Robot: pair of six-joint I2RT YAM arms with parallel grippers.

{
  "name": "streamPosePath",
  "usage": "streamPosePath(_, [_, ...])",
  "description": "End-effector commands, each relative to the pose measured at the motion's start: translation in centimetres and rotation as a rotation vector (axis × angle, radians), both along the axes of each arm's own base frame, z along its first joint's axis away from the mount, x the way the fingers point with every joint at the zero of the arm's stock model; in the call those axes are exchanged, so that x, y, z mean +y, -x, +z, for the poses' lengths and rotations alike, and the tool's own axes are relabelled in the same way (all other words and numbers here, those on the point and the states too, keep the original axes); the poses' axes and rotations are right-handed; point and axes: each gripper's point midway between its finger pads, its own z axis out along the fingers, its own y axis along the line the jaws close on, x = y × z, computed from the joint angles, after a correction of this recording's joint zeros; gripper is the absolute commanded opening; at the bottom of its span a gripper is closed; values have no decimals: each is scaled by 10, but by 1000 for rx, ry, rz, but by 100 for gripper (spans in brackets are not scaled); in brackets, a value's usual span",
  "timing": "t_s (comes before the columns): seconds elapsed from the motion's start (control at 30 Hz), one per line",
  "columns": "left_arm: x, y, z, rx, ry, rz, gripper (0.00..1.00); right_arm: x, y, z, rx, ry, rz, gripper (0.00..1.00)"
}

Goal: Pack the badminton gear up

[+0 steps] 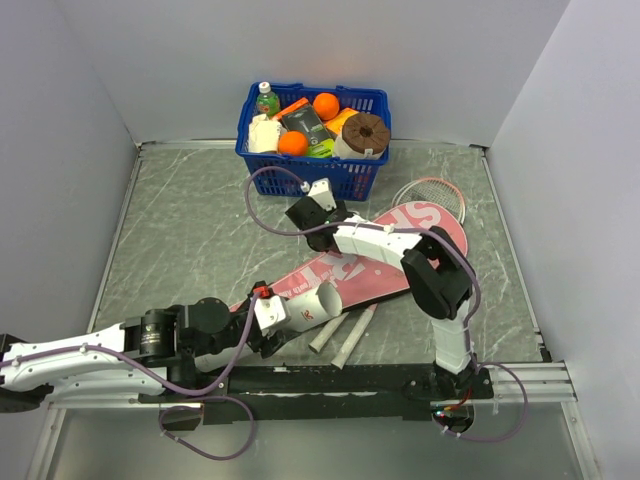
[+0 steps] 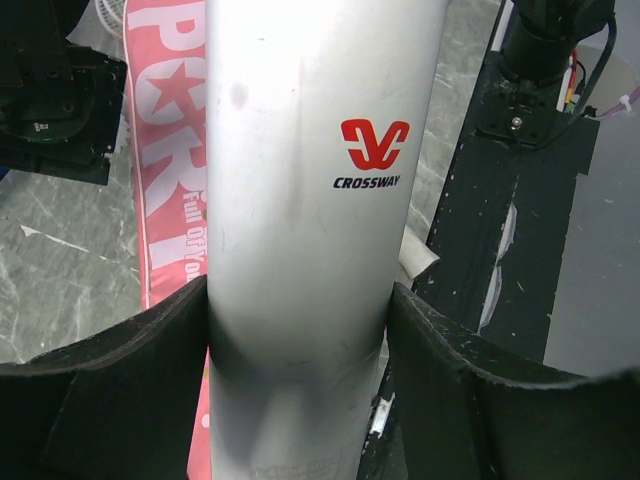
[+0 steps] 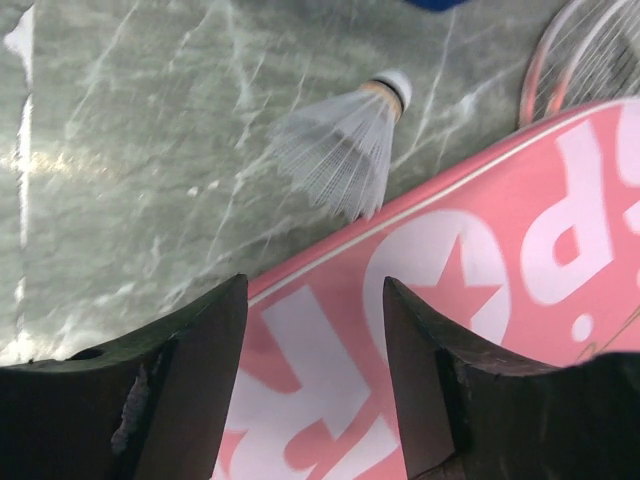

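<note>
Over the pink cover (image 3: 520, 250), my right pincer (image 3: 312, 300) hangs spread and empty | shuttlecock (image 3: 340, 150) lies on the table (image 3: 120, 150) just past the cover's edge; likely feather-light, crushable; best taken by the cork tip | my left pincer (image 2: 297, 300) clamps the seemingly stiff, slick white tube (image 2: 300, 200)

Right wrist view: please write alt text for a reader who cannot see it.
The right gripper hangs open over the pink cover, holding nothing. A blurred white shuttlecock is on the grey table just past the cover's edge, and a racket head shows at upper right.
</note>
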Motion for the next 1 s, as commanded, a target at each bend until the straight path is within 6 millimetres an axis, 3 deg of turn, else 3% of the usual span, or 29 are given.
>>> streamPosePath(0.0, [-3, -1, 3, 15, 32, 22, 4, -12, -29, 10, -82, 76, -16, 65])
streamPosePath(0.33, [-4, -3, -1, 14, 14, 29, 3, -20, -60, -1, -102, 142, 26, 64])
streamPosePath(0.63, [-4, -4, -4, 12, 4, 36, 2, -20, -75, -22, -70, 148, 56, 57])
streamPosePath(0.8, [-5, -5, -6, 12, -1, 39, 2, -23, -77, -20, -87, 158, 37, 28])
streamPosePath(0.87, [-6, -5, -6, 12, -4, 40, 2, -28, -76, -15, -109, 165, 19, 14])
streamPosePath(0.97, [-6, -6, -6, 12, -6, 47, 2, -31, -74, 1, -141, 166, 1, 3])
